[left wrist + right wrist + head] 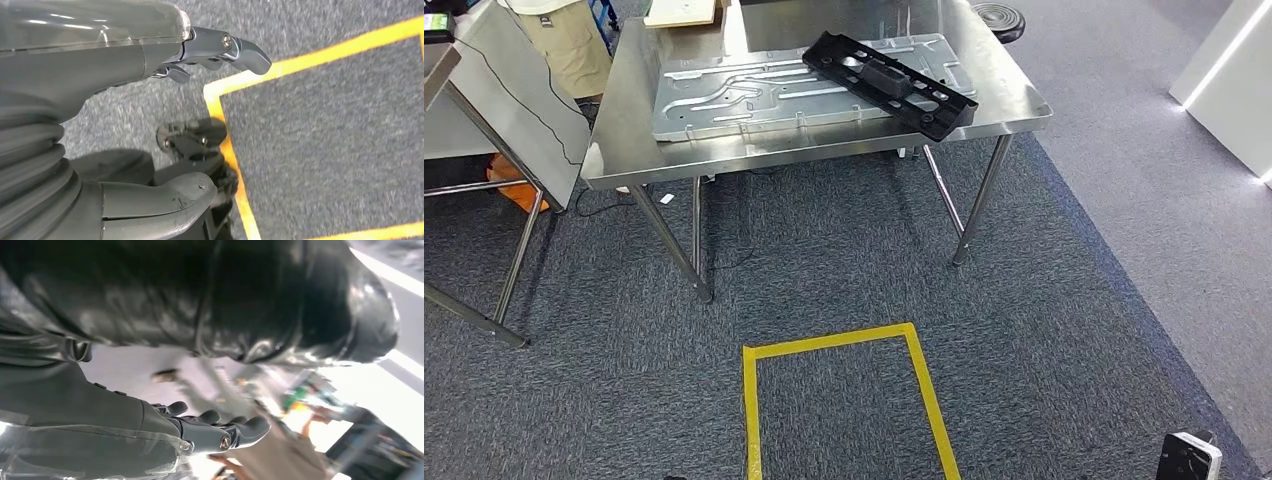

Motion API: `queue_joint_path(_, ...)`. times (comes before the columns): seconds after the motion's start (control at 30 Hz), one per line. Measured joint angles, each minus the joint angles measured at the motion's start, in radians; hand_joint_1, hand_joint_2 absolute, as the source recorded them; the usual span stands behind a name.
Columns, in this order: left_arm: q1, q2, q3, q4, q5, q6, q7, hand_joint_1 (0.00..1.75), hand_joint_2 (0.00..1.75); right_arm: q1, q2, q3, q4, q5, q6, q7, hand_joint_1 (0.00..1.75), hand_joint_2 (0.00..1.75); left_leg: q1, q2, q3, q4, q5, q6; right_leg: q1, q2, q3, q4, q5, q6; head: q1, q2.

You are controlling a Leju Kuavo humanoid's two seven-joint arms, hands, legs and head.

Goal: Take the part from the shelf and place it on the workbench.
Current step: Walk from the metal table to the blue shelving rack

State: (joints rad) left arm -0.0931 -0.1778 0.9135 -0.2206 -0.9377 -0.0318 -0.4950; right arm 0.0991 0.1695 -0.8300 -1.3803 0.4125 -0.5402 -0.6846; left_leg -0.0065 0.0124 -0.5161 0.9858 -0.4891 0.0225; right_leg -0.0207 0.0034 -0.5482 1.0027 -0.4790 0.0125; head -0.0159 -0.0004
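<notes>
Pictured in the upper middle of the head view: long black plastic part (pixel 889 82) lying on the steel counter (pixel 624 150), propped across a grey stamped metal panel (pixel 754 95), long axis running diagonally from upper left toward the counter's right front corner. Judged from this, already set down, the placing step seemingly done. Yellow tape rectangle (pixel 844 400) marked on the dark carpet at lower centre, well short of the counter legs. At upper left, a person (pixel 564 40) in tan clothing behind a second tilted steel surface.

Seen in the left wrist view: left hand (pixel 195 115) hanging above the carpet, thumb and dark fingers apart, nothing held, a corner of the yellow tape beneath it. Seen in the right wrist view: right hand (pixel 215 430) likewise holding nothing, fingers extended and loosely apart, against a blurred background with what looks like a person's hand (pixel 270 460) just beyond the fingertips.

Part lying ahead of and above both hanging hands, well apart from either, slightly toward the right hand's side. Counter and part given by the head view alone; finger posture given by the wrist views.
</notes>
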Motion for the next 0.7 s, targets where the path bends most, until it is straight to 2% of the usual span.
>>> queue_joint_path(0.03, 0.001, 0.000, 0.003, 0.000, -0.001, 0.000, -0.001, 0.00, 1.75, -0.009, -0.010, -0.017, 0.035, 0.004, 0.000, 0.004, 0.00, 0.00, 0.001, -0.001, -0.006, 0.016, -0.012, -0.005, -0.001, 0.000, -0.001, -0.001, 0.002, -0.006, 0.000, 0.000)
queue_joint_path(0.07, 0.001, 0.000, 0.006, 0.000, -0.002, 0.001, -0.002, 0.00, 1.75, -0.020, -0.020, -0.034, 0.069, 0.007, 0.000, 0.006, 0.00, 0.00, 0.003, -0.002, -0.022, 0.052, -0.037, -0.010, -0.003, 0.000, -0.002, -0.002, 0.004, -0.011, 0.000, 0.000)
queue_joint_path(0.17, 0.003, 0.000, 0.013, 0.000, -0.005, 0.001, -0.004, 0.00, 1.75, -0.041, -0.038, -0.096, 0.171, -0.009, 0.000, -0.005, 0.00, 0.00, 0.009, -0.003, -0.111, 0.244, -0.136, -0.020, 0.000, -0.002, -0.008, -0.002, 0.005, -0.017, -0.001, 0.000)
queue_joint_path(0.2, 0.005, 0.000, 0.017, 0.000, -0.004, 0.001, -0.004, 0.00, 1.75, -0.043, -0.044, -0.114, 0.209, -0.028, 0.000, -0.007, 0.00, 0.00, 0.009, -0.003, -0.131, 0.284, -0.145, -0.020, 0.002, -0.003, -0.008, -0.002, 0.005, -0.018, 0.000, 0.000)
queue_joint_path(0.23, 0.009, 0.000, 0.021, 0.000, -0.004, 0.001, -0.005, 0.00, 1.75, -0.044, -0.048, -0.125, 0.241, -0.052, 0.000, -0.008, 0.00, 0.00, 0.009, -0.003, -0.134, 0.287, -0.134, -0.017, 0.003, -0.003, -0.008, -0.002, 0.004, -0.018, 0.000, 0.000)
queue_joint_path(0.27, 0.012, 0.000, 0.025, 0.000, -0.003, 0.000, -0.006, 0.00, 1.75, -0.044, -0.052, -0.130, 0.266, -0.077, 0.000, -0.008, 0.00, 0.00, 0.008, -0.004, -0.116, 0.249, -0.103, -0.011, 0.005, -0.002, -0.007, -0.002, 0.004, -0.018, 0.000, 0.000)
queue_joint_path(0.33, 0.013, 0.002, 0.031, 0.000, -0.001, -0.001, -0.008, 0.00, 1.75, -0.041, -0.051, -0.131, 0.283, -0.115, 0.000, -0.009, 0.00, 0.00, 0.001, -0.004, -0.049, 0.106, -0.033, 0.014, 0.008, 0.002, -0.005, -0.001, 0.004, -0.017, 0.000, 0.000)
queue_joint_path(0.37, 0.012, 0.003, 0.033, 0.000, 0.000, -0.001, -0.009, 0.00, 1.75, -0.039, -0.050, -0.130, 0.285, -0.129, 0.000, -0.010, 0.00, 0.00, -0.004, -0.002, -0.023, 0.046, -0.012, 0.026, 0.008, 0.002, -0.005, -0.001, 0.004, -0.014, 0.000, 0.000)
queue_joint_path(0.4, 0.010, 0.004, 0.035, 0.000, 0.000, -0.001, -0.010, 0.00, 1.75, -0.037, -0.049, -0.128, 0.285, -0.142, 0.000, -0.010, 0.00, 0.00, -0.009, 0.000, -0.009, 0.012, -0.004, 0.035, 0.008, 0.002, -0.005, -0.002, 0.004, -0.010, 0.000, 0.000)
queue_joint_path(0.47, 0.009, 0.005, 0.039, 0.000, 0.000, -0.001, -0.010, 0.00, 1.75, -0.033, -0.048, -0.126, 0.285, -0.158, 0.000, -0.011, 0.00, 0.00, -0.013, 0.003, -0.006, -0.004, -0.001, 0.040, 0.006, -0.001, -0.004, -0.006, 0.006, 0.002, 0.000, 0.000)
queue_joint_path(0.5, 0.010, 0.005, 0.040, 0.000, -0.001, -0.001, -0.010, 0.00, 1.75, -0.035, -0.048, -0.127, 0.289, -0.158, 0.000, -0.011, 0.00, 0.00, -0.010, 0.003, -0.001, -0.013, 0.006, 0.040, 0.006, -0.002, -0.002, -0.006, 0.006, 0.007, 0.000, 0.000)
queue_joint_path(0.57, 0.010, 0.004, 0.044, 0.000, -0.002, -0.002, -0.009, 0.00, 1.75, -0.048, -0.057, -0.136, 0.326, -0.142, 0.000, -0.011, 0.00, 0.00, -0.002, 0.006, 0.009, -0.037, 0.023, 0.043, 0.007, -0.003, -0.015, 0.026, -0.019, 0.015, 0.000, 0.000)
queue_joint_path(0.67, 0.008, 0.003, 0.051, 0.000, -0.002, -0.003, -0.009, 0.00, 1.75, -0.085, -0.092, -0.190, 0.462, -0.052, 0.000, -0.006, 0.00, 0.00, 0.000, 0.009, 0.009, -0.044, 0.031, 0.047, 0.006, -0.002, -0.095, 0.197, -0.113, 0.025, 0.000, 0.000)
queue_joint_path(0.7, 0.009, 0.003, 0.053, 0.000, -0.002, -0.003, -0.009, 0.00, 1.75, -0.097, -0.102, -0.222, 0.516, -0.009, 0.000, -0.005, 0.00, 0.00, 0.000, 0.008, 0.008, -0.042, 0.030, 0.046, 0.005, -0.002, -0.117, 0.242, -0.127, 0.029, 0.000, 0.000)
